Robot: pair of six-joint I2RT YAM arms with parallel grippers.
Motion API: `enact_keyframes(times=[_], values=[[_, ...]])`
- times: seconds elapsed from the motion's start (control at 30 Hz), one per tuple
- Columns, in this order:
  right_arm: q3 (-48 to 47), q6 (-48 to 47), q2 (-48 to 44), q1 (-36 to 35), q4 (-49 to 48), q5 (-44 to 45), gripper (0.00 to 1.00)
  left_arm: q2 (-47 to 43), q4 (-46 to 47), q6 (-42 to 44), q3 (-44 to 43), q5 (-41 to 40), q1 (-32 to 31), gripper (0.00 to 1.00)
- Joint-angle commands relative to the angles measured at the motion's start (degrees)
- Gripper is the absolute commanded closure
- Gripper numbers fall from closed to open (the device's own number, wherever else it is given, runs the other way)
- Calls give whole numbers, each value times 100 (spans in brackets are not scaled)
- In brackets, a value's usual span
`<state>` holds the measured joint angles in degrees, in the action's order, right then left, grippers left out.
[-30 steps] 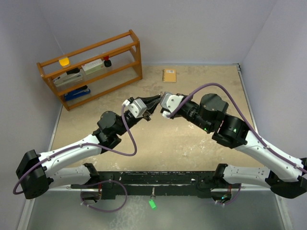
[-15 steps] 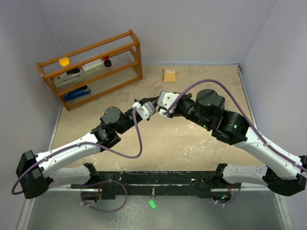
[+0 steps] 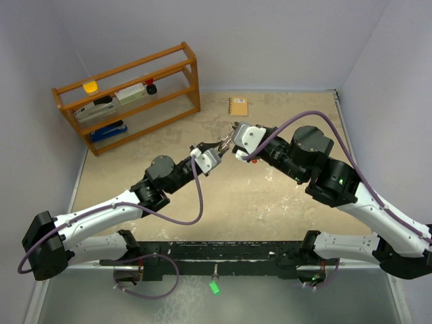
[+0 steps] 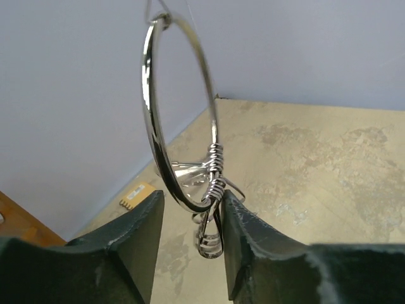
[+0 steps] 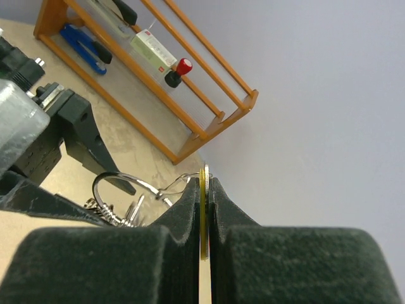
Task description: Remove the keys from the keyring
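Note:
The keyring (image 4: 150,120) is a large silver wire ring standing upright between my left gripper's (image 4: 191,201) fingers, which are partly open around its lower arc by a wire coil. Several silver keys (image 4: 187,173) hang behind it. My right gripper (image 5: 203,185) is shut on the flat pale yellow key (image 5: 202,209), edge-on between its pads, with a silver piece against it. A thin wire loop joins that key to the keyring (image 5: 115,179). In the top view the left gripper (image 3: 216,150) and the right gripper (image 3: 233,140) meet above mid-table, with the keyring (image 3: 225,142) between them.
A wooden rack (image 3: 128,94) stands at the back left with a blue stapler, a red-capped item and a yellow item. A small orange notebook (image 3: 238,106) lies near the back wall. Walls close in the table on three sides.
The left gripper has moved down and the right gripper up, with the keyring between them. The left wrist has turned.

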<state>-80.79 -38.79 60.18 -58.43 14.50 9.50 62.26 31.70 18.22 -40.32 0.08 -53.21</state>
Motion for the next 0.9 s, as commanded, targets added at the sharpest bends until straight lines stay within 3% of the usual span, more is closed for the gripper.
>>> enact_keyframes(times=[0.0,0.13,0.23,0.47,0.87], values=[[-173,-35,-135,16,-529,74,100,-248,1102,-526,148,-1,14,56],[-156,-16,-121,16,-530,95,100,-359,1610,-854,266,92,12,41],[-137,-2,-120,14,-544,105,100,-445,1941,-1073,336,13,12,36],[-69,29,-142,11,-580,96,100,-645,2235,-1279,311,-41,12,31],[-11,87,-130,16,-589,42,100,-259,2734,-1595,90,220,13,27]])
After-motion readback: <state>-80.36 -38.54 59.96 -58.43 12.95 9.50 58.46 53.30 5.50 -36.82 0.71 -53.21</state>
